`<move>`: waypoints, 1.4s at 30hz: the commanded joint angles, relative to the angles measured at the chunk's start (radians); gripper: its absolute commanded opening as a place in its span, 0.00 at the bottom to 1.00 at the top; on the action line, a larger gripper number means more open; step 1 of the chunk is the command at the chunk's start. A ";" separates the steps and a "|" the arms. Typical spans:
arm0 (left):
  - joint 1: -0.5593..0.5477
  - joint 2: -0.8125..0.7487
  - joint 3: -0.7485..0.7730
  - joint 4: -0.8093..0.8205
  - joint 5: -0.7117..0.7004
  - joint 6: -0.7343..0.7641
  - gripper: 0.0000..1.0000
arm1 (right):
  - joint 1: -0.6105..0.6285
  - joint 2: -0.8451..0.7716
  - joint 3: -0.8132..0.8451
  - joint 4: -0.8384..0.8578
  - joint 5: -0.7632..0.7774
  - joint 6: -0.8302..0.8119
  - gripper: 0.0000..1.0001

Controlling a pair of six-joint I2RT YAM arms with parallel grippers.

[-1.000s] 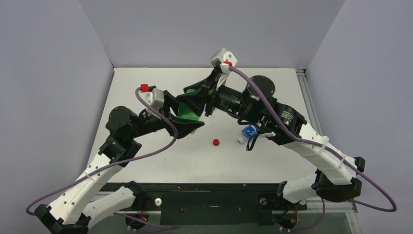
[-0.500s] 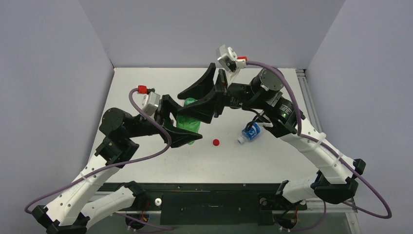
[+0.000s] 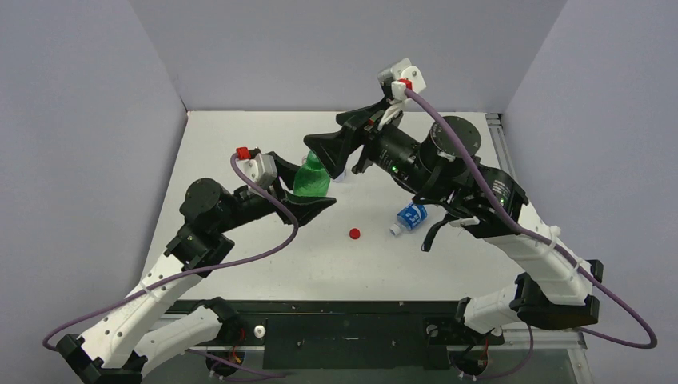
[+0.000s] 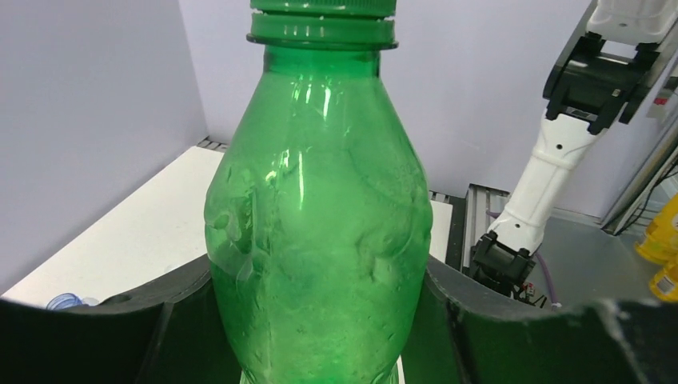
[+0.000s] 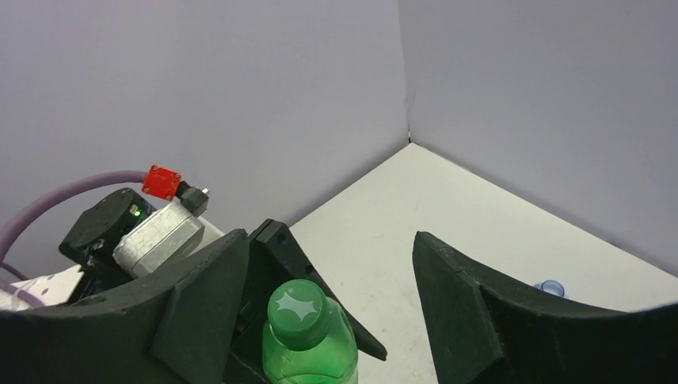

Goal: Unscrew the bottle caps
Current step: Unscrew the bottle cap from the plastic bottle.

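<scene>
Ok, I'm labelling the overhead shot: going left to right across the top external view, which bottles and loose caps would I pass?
green bottle → red cap → blue-label bottle

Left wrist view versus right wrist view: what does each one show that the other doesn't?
Only the left wrist view shows the body of the green bottle clamped between the fingers of the left gripper. Only the right wrist view shows the top of the green cap, with the right gripper open around it, apparently not touching. Both show the bottle with its cap on.
</scene>
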State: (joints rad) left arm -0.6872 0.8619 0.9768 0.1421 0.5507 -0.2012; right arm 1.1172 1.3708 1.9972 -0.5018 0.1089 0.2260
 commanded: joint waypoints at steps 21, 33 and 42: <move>-0.003 -0.017 -0.014 0.037 -0.137 -0.011 0.00 | 0.037 0.075 -0.023 -0.012 0.018 0.052 0.43; -0.002 -0.020 -0.026 0.042 -0.132 -0.035 0.00 | 0.038 0.055 -0.050 0.032 0.045 0.044 0.32; -0.002 -0.020 -0.027 0.041 -0.127 -0.042 0.00 | 0.038 0.050 -0.037 0.027 0.048 0.035 0.49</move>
State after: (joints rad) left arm -0.6872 0.8520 0.9424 0.1326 0.4236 -0.2287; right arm 1.1473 1.4624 1.9465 -0.5159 0.1486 0.2699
